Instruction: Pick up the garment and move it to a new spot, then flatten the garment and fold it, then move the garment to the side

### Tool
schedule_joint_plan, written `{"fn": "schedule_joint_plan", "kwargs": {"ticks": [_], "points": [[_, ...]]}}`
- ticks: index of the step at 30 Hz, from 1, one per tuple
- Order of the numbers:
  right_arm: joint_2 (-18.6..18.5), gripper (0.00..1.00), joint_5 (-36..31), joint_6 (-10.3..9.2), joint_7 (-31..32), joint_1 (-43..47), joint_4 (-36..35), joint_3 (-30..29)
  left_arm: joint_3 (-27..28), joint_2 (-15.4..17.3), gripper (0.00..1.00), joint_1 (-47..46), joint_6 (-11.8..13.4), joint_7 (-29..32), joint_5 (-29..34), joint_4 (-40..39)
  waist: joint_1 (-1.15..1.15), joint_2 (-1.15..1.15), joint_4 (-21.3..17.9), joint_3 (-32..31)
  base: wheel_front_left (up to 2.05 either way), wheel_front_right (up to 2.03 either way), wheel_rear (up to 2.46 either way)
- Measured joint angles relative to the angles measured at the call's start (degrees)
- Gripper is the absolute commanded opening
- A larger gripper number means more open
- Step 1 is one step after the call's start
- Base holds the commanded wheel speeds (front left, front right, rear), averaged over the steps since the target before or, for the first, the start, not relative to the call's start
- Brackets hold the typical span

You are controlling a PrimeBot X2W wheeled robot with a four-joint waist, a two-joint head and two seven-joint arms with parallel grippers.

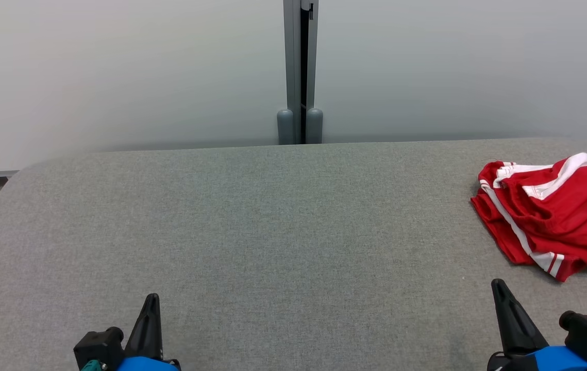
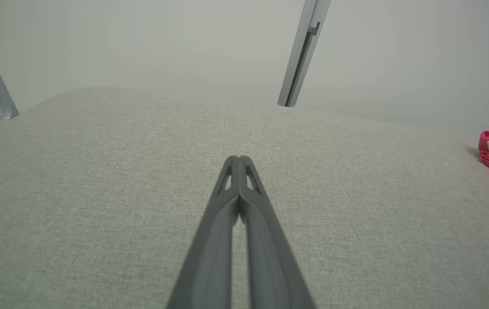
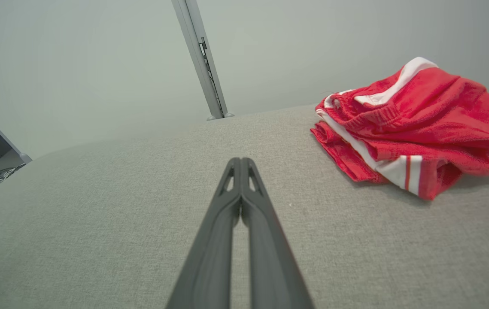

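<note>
Two grippers, both pinched fully closed on themselves, both clear of the garment [image 1: 556, 216]. Landmark is the grey post [image 1: 301, 77] at the far edge of the padded grey table [image 1: 272, 221].

Garment: red cloth with white stripes, bunched in a loose heap. It lies on the table well to the right of the post and nearer the robot than the post. Its right side runs off the head view's edge.

Right gripper [image 1: 499, 286]: right of the post, over the table's near side. The garment sits just beyond its tip and a bit further right, with a strip of bare table between them, so no contact. In the right wrist view the fingers [image 3: 253, 240] meet at the tips with only a thin slit lower down. The heap there is up and right of the tips.

Left gripper [image 1: 153, 300]: left of the post, over the near side. The garment is well apart from it, on the post's other side. In the left wrist view the fingers [image 2: 214, 240] are pressed tip to tip, and the garment is a red sliver at the right edge.

Neither tip touches the table surface.
</note>
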Motion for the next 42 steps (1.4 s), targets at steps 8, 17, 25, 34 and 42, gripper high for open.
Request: {"fn": "schedule_joint_plan", "kwargs": {"ticks": [8, 17, 25, 34, 42], "points": [[0.0, 0.0, 8.8, 0.0, 0.8, -0.8, 1.3, -0.1, 2.3, -0.9, 0.0, -0.2, -1.1, 2.1, -7.6, -0.3, 0.0, 0.0, 0.0, 0.1, 0.0, 0.0, 0.0], [-0.1, 0.0, 17.5, 0.0, 1.7, -2.3, 2.7, -0.3, 4.8, -1.9, 0.0, -1.1, -2.4, 4.2, -15.3, -0.8, 0.0, 0.0, -0.1, 0.1, 0.0, 0.0, 0.0], [-0.2, 0.0, 24.6, 0.0, 2.4, -3.5, 3.8, -0.5, 6.9, -2.6, 0.0, -1.7, -3.2, 6.0, -21.6, -1.2, 0.0, 0.0, -0.2, 0.2, 0.0, 0.0, 0.0], [-0.3, 0.0, 31.9, 0.0, 3.0, -4.7, 4.8, -0.8, 9.0, -3.3, 0.0, -2.4, -4.4, 7.8, -28.0, -1.6, 0.0, 0.0, -0.2, 0.2, 0.0, 0.0, 0.0], [-0.3, 0.0, 37.9, 0.0, 3.6, -5.6, 5.9, -1.0, 10.7, -4.0, 0.0, -3.0, -5.1, 9.2, -33.2, -1.9, 0.0, 0.0, -0.3, 0.3, 0.0, 0.0, 0.0]]}}
